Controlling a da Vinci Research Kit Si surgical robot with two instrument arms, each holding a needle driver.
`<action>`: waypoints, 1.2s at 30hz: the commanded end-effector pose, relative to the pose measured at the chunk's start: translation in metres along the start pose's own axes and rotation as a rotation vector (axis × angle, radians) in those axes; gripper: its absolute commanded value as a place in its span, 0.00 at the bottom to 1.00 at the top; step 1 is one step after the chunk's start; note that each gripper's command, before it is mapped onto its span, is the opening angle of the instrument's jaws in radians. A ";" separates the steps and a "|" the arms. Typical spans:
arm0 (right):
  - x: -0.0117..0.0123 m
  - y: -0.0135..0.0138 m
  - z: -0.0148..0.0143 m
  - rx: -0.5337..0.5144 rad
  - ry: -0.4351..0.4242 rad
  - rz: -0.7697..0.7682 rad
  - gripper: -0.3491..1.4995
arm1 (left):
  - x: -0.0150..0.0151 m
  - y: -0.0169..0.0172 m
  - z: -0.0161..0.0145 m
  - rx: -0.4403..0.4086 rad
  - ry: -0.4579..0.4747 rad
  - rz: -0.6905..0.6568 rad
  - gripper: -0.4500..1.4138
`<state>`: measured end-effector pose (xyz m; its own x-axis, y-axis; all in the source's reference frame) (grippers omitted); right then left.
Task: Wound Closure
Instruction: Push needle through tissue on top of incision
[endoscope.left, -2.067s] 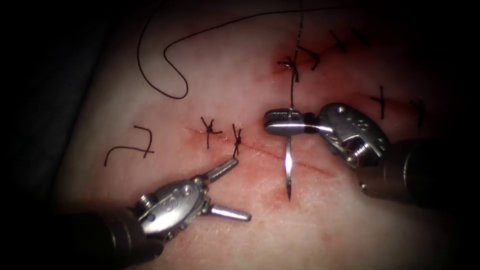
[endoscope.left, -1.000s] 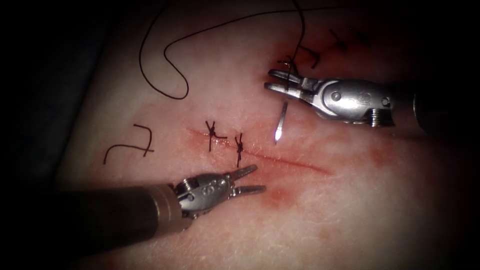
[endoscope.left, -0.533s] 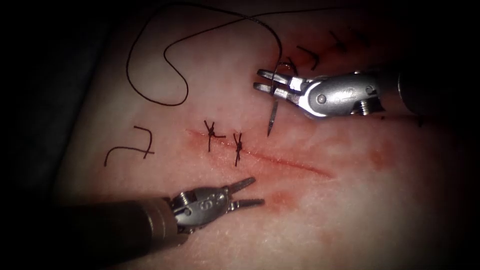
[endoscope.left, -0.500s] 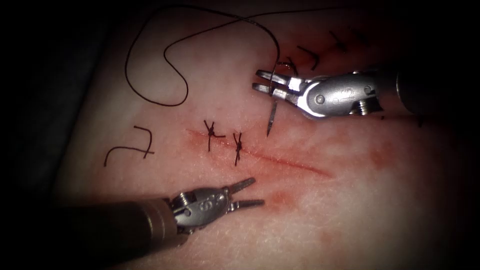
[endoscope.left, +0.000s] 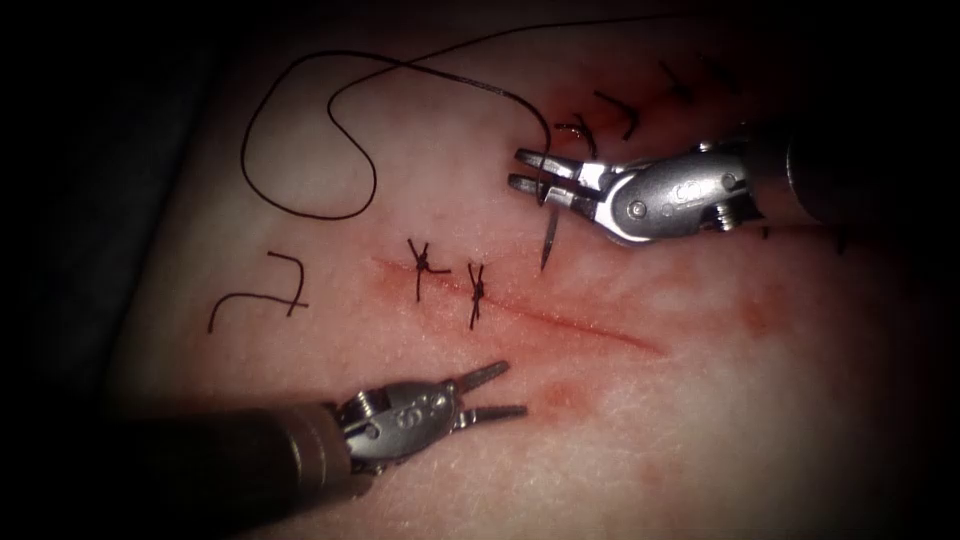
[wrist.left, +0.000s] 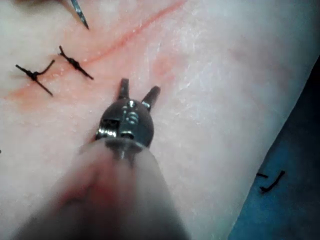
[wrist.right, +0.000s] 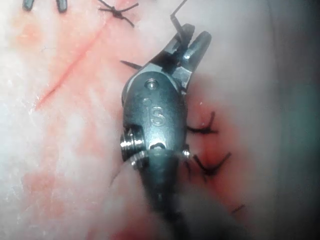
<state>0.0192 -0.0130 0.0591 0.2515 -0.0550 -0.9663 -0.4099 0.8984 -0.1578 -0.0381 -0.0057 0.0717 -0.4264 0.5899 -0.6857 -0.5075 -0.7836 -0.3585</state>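
Needle (endoscope.left: 548, 238) in right hand (endoscope.left: 532, 172)

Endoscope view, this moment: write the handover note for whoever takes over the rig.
Right claw: jaws parted, the needle lying at them near its thread end; the point hangs free above the cut, out of the tissue.
Left claw: open, holding nothing, below the cut.
Thread loops over the tissue upper left.
Done: two knotted stitches at the cut's left end.
Left: the cut's right stretch gapes unstitched.

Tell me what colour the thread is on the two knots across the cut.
Black, on both knots. It shows best in the endoscope view, against the pale tissue.
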 end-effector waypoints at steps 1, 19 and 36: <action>-0.0004 -0.0005 0.0008 0.000 0.003 -0.007 0.00 | -0.0004 0.0004 0.0007 -0.001 -0.001 0.000 0.31; -0.0023 -0.0057 0.0002 -0.017 0.031 -0.213 0.00 | -0.0002 0.0008 -0.0007 -0.003 -0.005 -0.001 0.31; -0.0018 -0.0127 -0.0032 -0.036 0.138 -0.467 0.00 | -0.0017 -0.0002 -0.0038 0.007 -0.001 0.007 0.27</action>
<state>0.0203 -0.0254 0.0617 0.3006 -0.5142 -0.8033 -0.3114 0.7432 -0.5922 -0.0337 -0.0068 0.0699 -0.4326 0.5838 -0.6870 -0.5127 -0.7861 -0.3452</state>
